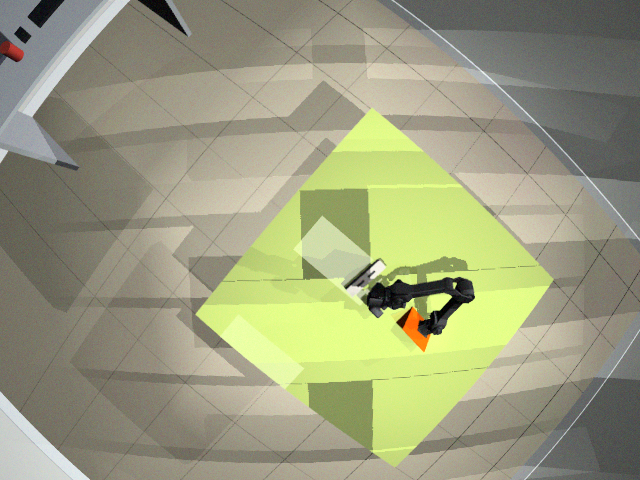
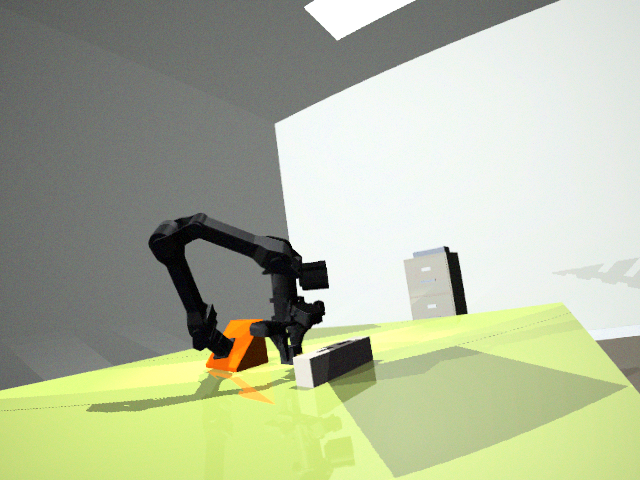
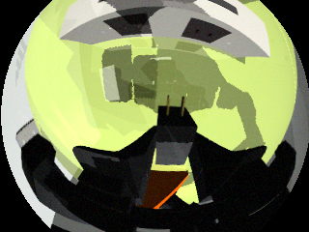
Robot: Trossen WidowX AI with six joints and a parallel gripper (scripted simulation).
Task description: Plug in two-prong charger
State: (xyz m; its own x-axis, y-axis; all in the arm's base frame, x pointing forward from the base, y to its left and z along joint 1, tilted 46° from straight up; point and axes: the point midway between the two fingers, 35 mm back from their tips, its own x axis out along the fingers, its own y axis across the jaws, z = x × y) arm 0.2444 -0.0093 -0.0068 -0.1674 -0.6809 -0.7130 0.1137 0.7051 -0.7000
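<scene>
Top view: charger gripped, not yet plugged in.
Top view shows the arm reaching from the orange base block toward the power strip on the green desk, the gripper just beside the strip's near end. Exterior view shows the wrist pointing down close beside the strip's pale end, low over the desk; whether anything touches the strip I cannot tell. Wrist view shows the jaws clamped on the dark charger, its two prongs pointing forward over bare desk, with the outlets ahead and apart. Pick-up looks done; alignment with the right outlet and the straight push remain.
</scene>
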